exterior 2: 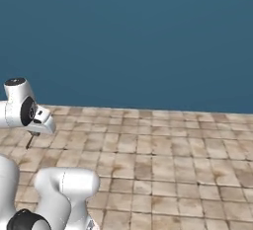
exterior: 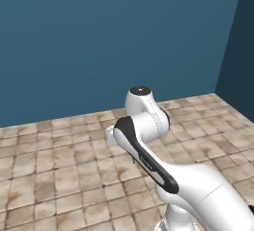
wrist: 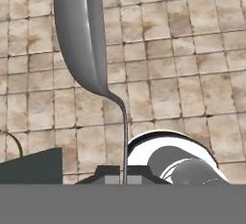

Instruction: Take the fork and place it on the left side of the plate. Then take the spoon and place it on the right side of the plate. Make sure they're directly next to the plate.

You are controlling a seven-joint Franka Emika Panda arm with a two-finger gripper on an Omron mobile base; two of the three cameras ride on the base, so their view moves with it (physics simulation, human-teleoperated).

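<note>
A blue wall (exterior: pixel 109 36) forms the backdrop, meeting a tiled floor (exterior: pixel 49 175) of tan, stained squares that spreads beneath the robot. In the left base view the white arm (exterior: pixel 163 170) rises from the lower right and folds across the middle, covering the floor tiles behind it and its own hand. In the right base view the arm's upper segments stand at the left edge, cut off by the frame, and a thin dark rod hangs below the hand there; it is too small to identify from that side. The hand view resolves it: the spoon (wrist: pixel 84 40) extends from the fingers (wrist: pixel 111 175), its oval bowl seen nearly edge-on at the upper left and its thin handle curving down into the grip. The fingers are pressed together on the handle's lower end, pinching it. The spoon is held in the air above the floor, touching nothing else. At the left edge of the hand view a thin curved line is cut off and cannot be identified.
</note>
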